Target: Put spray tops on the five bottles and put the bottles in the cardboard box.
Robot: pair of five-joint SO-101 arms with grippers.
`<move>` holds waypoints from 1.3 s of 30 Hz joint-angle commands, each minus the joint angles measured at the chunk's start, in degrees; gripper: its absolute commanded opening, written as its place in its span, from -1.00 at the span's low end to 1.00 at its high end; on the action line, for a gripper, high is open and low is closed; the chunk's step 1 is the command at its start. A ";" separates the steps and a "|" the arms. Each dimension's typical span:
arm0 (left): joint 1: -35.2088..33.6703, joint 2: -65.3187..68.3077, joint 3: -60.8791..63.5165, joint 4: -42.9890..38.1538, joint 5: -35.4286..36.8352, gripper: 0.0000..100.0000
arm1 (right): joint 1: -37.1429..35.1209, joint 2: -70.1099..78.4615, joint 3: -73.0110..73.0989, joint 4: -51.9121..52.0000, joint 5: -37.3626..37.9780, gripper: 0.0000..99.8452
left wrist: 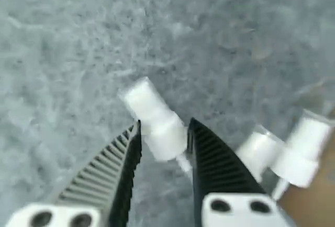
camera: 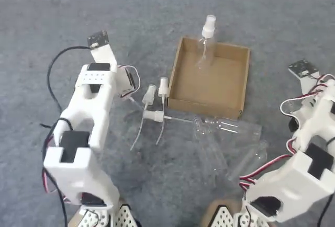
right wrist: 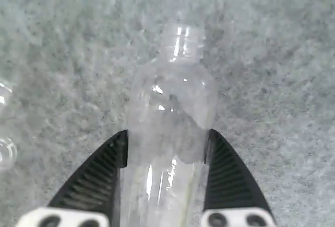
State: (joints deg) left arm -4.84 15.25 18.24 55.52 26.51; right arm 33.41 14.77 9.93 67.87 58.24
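- Left wrist view: the left gripper [left wrist: 163,125] is part open around a white spray top [left wrist: 152,114], one jaw on each side of its collar. The nozzle end juts beyond the jaw tips, and the dip tube trails back between the jaws.
- Right wrist view: the right gripper [right wrist: 167,133] clamps an uncapped bottle [right wrist: 175,96] by its body. This leaves the open neck projecting clear of the jaws, presumably to accept a top.
- High view: one finished bottle [camera: 205,49] stands upright in the far part of the cardboard box [camera: 204,106].
- Loose spray tops [camera: 163,87] lie just beside the box's left wall. Loose bottles [camera: 230,128] lie on the grey carpet [camera: 52,33] in front of the box.
- Judgement: this is an early stage, with one bottle boxed. The next step calls for gripping the spray top, then aligning the dip tube with the neck.
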 commanded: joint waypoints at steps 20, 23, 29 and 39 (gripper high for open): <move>-0.53 3.69 -15.60 14.24 -26.11 -0.91 | 0.57 -0.40 0.53 0.48 0.70 -0.92; -0.53 4.04 -16.40 17.67 -31.38 -0.90 | 0.57 -0.40 0.62 0.48 0.62 -0.92; -0.97 3.60 -14.20 18.20 -34.81 -0.82 | 0.57 -0.40 0.62 0.48 0.62 -0.92; -0.62 4.22 -14.11 14.77 -34.81 -0.72 | 0.57 -0.40 0.62 0.48 0.62 -0.92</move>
State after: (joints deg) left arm -5.45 20.09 4.70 72.22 -7.60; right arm 33.41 14.77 9.93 67.87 58.24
